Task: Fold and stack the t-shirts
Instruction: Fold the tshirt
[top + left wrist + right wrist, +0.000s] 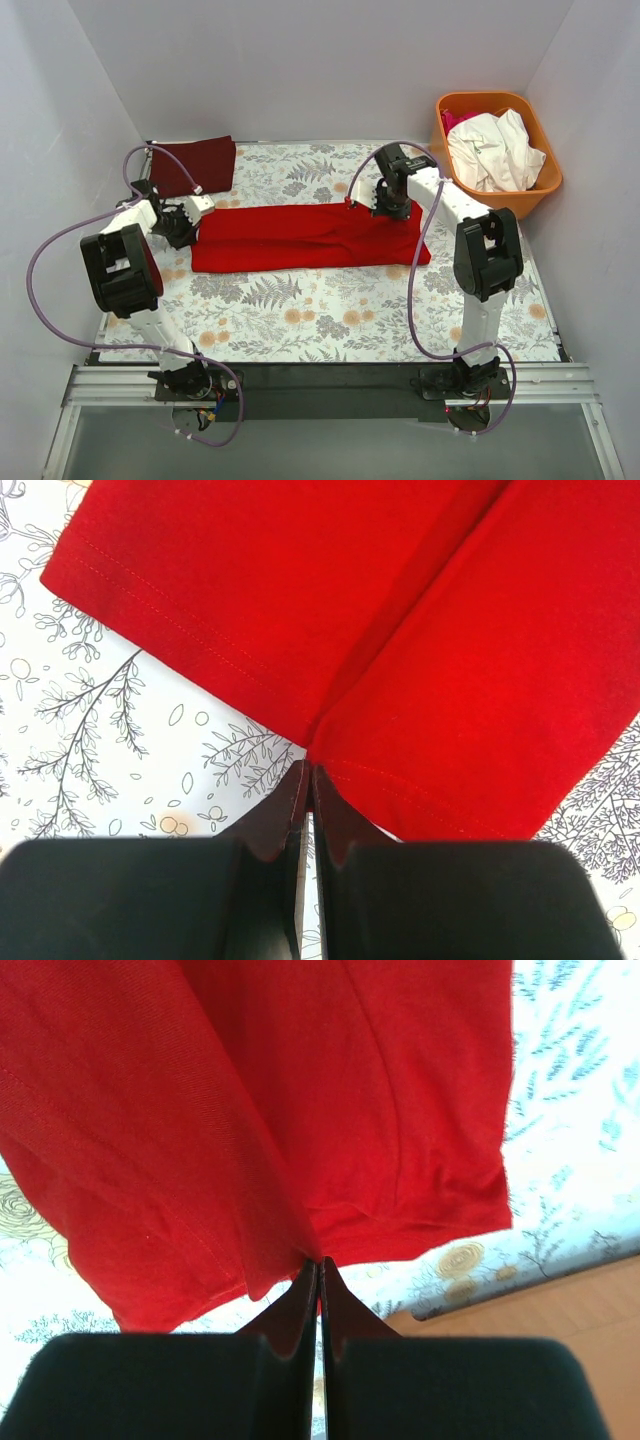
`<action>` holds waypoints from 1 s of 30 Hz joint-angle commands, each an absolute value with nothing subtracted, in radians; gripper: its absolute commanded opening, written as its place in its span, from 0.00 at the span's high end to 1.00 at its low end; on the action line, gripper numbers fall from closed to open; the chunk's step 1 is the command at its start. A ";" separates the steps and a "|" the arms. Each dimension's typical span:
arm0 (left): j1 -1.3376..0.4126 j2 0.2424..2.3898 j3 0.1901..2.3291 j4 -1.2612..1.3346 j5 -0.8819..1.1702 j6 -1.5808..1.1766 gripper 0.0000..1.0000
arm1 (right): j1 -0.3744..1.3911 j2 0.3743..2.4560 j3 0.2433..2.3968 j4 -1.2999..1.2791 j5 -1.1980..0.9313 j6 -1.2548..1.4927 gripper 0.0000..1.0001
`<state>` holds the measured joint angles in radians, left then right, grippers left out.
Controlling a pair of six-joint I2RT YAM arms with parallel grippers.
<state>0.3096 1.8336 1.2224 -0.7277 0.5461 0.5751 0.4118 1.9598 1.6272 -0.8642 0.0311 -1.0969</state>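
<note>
A red t-shirt (300, 238) lies across the middle of the floral table cloth as a long band folded lengthwise. My left gripper (188, 224) is at its left end. In the left wrist view the jaws (308, 770) are shut on the shirt's hem (350, 600), where a crease runs to the tips. My right gripper (388, 207) is at the far edge near the right end. In the right wrist view it (318, 1262) is shut on the fabric (250, 1110), which is drawn to a point at the tips. A folded dark maroon t-shirt (195, 165) lies at the back left.
An orange basket (548, 185) stands at the back right, holding a crumpled white garment (495, 150) and a bit of pink cloth (460, 120). White walls close in the table on three sides. The basket's side shows in the right wrist view.
</note>
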 commanded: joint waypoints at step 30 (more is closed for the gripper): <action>0.388 1.672 1.100 -0.801 0.634 -0.215 0.32 | 0.083 1.885 1.500 -1.046 -0.403 -0.635 0.53</action>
<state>0.3851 1.6913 1.1156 -0.8394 0.6395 -0.1593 0.0940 1.8683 1.5112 -1.0683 -0.3569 -0.6807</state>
